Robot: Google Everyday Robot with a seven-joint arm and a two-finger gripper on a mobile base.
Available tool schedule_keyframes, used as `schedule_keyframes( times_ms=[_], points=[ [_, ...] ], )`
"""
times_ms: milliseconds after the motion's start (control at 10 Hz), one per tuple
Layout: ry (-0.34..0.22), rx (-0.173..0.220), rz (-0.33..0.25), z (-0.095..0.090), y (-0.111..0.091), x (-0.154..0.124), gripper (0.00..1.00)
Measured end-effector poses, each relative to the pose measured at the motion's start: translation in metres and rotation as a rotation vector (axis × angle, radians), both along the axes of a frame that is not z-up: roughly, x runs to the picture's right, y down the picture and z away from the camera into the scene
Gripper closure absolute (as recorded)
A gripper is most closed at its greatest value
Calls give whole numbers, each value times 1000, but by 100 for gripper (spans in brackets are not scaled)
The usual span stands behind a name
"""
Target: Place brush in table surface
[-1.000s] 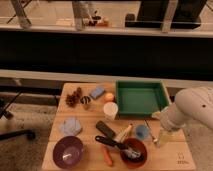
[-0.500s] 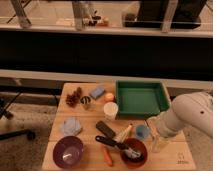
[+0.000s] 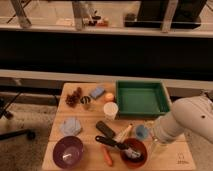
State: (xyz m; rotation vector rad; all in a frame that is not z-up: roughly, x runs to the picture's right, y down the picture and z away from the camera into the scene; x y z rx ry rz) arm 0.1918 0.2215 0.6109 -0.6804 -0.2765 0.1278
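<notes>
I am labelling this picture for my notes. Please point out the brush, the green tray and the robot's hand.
brush (image 3: 111, 143): camera view, dark handle.
green tray (image 3: 142, 113): camera view, near rim.
hand (image 3: 155, 146): camera view, between fingertips, right of the bowl (image 3: 135, 140).

We saw the white gripper (image 3: 154, 139) just beside a blue cup (image 3: 141, 132) — near it, the black-handled brush (image 3: 112, 143) in a brown bowl (image 3: 144, 146), tan slatted table surface (image 3: 92, 120), green tray (image 3: 142, 84) beyond.
</notes>
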Motion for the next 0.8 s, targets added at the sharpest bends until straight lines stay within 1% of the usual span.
schedule_keyframes(
  times_ms=[100,300,600,700,800],
  points=[
    [-18,2,9,-5,6,-7,20],
    [-36,13,23,-9,14,-14,20],
    [-76,51,33,-11,29,-38,20],
    [-89,55,29,-9,34,-48,20],
    [-93,58,28,-10,37,-50,20]
  ],
)
